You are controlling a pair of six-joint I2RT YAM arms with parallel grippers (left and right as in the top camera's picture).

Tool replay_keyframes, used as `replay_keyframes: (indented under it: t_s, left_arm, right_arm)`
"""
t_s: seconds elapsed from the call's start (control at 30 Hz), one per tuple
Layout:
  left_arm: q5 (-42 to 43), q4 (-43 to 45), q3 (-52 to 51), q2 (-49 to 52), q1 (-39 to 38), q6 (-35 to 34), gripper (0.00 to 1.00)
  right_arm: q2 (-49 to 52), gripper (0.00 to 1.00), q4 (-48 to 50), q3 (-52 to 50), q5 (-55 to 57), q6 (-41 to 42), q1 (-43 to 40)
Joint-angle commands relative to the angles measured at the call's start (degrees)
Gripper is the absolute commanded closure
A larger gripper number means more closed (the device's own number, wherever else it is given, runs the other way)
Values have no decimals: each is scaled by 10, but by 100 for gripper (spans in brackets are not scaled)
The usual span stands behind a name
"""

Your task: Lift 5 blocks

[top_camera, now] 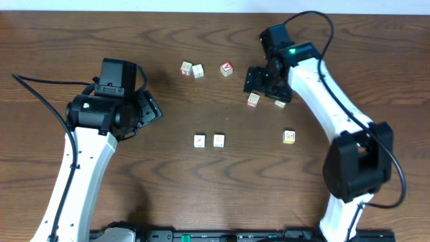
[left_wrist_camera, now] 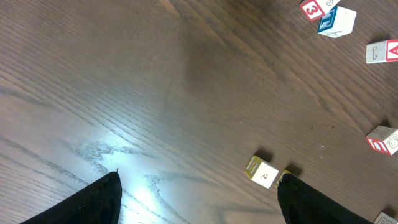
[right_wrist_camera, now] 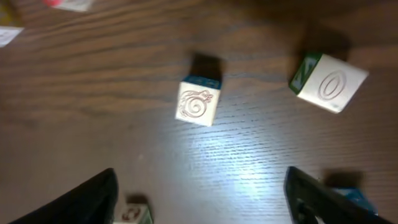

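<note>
Hovering with both jaws wide apart, holding nothing. Probably needing a pinch on two flat sides of a block: small, light, hard.

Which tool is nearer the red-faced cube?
Right. The right tool is just beside the red-faced cube, on its right; the left tool is well off to its left.
</note>
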Motion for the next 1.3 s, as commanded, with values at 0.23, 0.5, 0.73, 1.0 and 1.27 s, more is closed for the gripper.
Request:
replay_keyframes:
  t_s: [0.23,0.5,0.73,1.0,1.27]
  left_arm:
    - [-11,-2,1,0,2,1,19]
    - [-11,-2,1,0,2,1,19]
    - [-11,-2,1,0,2,1,19]
    - [-11,-2,1,0,2,1,19]
    - [-11,-2,1,0,2,1,19]
  right_arm:
    - [86,19,35,9,14,75,17]
    - [110,40,69,9,24,78,17]
    - [111,42,79,7,55,78,18]
    - [112,50,72,4,54,78,18]
    - [114,53,77,-7,54,78,24]
